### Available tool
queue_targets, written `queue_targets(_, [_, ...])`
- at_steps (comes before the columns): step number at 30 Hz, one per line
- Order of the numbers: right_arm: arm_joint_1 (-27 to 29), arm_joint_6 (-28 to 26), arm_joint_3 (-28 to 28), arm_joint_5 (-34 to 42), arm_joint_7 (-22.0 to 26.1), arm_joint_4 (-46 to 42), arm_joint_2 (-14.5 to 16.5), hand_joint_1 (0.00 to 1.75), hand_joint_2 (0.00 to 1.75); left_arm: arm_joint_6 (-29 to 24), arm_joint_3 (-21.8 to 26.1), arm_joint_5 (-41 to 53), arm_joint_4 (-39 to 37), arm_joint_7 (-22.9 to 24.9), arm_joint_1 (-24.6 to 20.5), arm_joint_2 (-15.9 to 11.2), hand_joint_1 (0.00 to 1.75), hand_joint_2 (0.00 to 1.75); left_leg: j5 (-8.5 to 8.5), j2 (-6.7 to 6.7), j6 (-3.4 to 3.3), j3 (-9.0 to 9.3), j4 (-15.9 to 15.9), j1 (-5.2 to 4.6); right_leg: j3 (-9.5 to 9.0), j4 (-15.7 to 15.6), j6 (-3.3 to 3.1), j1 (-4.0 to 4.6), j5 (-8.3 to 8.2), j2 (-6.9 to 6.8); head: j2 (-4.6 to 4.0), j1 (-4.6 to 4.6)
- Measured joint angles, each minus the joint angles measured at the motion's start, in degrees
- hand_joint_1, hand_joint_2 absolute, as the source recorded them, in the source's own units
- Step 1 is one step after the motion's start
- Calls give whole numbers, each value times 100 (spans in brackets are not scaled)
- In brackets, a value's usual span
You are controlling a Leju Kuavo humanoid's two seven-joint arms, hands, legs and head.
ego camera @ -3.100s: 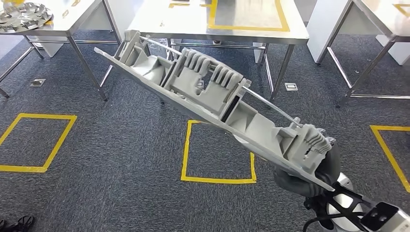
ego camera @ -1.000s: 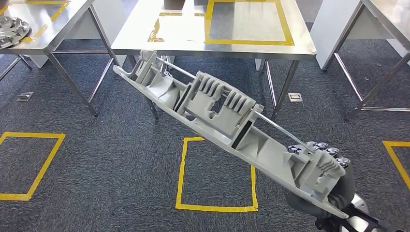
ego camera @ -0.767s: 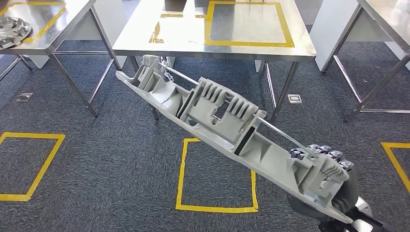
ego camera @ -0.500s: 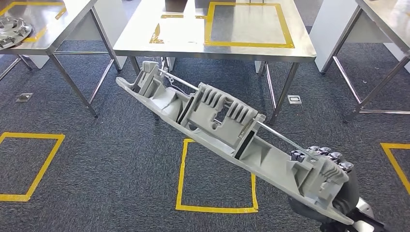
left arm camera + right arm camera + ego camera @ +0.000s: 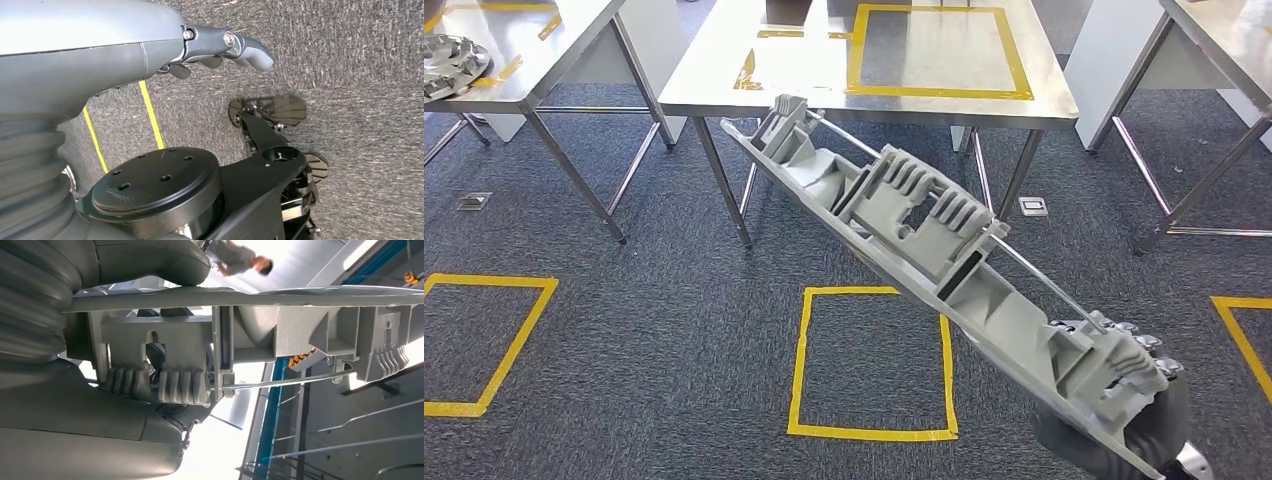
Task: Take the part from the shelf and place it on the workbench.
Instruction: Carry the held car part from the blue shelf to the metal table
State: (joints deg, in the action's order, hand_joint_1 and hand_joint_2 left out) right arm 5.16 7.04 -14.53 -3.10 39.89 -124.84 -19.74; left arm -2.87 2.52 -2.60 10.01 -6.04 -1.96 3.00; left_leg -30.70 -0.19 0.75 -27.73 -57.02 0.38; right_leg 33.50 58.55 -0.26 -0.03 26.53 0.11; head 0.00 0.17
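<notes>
A long grey plastic part (image 5: 924,220) with ribs and a thin metal rod slants across the head view, its far end reaching the front edge of the steel workbench (image 5: 724,70) marked with a yellow tape square. My right hand (image 5: 1124,435) grips the near end at the lower right. In the right wrist view the part (image 5: 280,330) stretches away from the right hand (image 5: 125,410), whose fingers wrap its ribbed block. My left hand (image 5: 225,45) hangs over the carpet, fingers apart and holding nothing.
A second steel table at the left carries a silver wheel cover (image 5: 449,55); another table (image 5: 1224,30) stands at the right. Yellow tape squares (image 5: 874,360) mark the grey carpet. Table legs (image 5: 724,180) stand below the part's far end. A person (image 5: 240,257) appears in the right wrist view.
The part's far end has swung right and risen to the workbench's front edge; my right hand has dropped lower in the picture. Since the oldest frame the camera has moved closer to the bench.
</notes>
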Motion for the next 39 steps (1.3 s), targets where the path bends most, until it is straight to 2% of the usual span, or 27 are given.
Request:
queue_targets(6, [82, -342, -200, -48, -1, -139, -168, 175, 175, -5, -36, -5, 2, 40, -26, -73, 0, 175, 0, 0, 0, 0, 0, 0, 1, 0, 0, 0, 0, 1, 0, -1])
queue_targets(11, [62, -254, -304, 68, -1, -182, -246, 175, 175, -5, -34, -32, 2, 17, -26, -117, 0, 175, 0, 2, 0, -1, 1, 0, 0, 0, 0, 0, 0, 0, 0, -1])
queue_targets(18, [-110, 156, -351, 185, -3, -164, -247, 175, 175, -14, -34, -98, 1, 6, -21, -143, 0, 175, 0, 2, 0, -1, 1, 0, -1, 0, 0, 0, 0, 0, 0, 0])
queue_targets(31, [-323, 1536, -325, 551, -3, 91, -165, 175, 175, -12, -30, -116, 4, 69, -52, -85, 0, 175, 0, 2, 0, -1, 0, 0, -1, 0, 0, 0, 0, 0, 0, -1])
queue_targets(39, [-487, 1702, -254, 604, -3, 247, -83, 175, 175, -11, -30, -118, 2, 79, -41, -49, 0, 175, 0, 4, 0, 0, 0, 0, -1, 0, 1, 0, 0, 0, 0, 0])
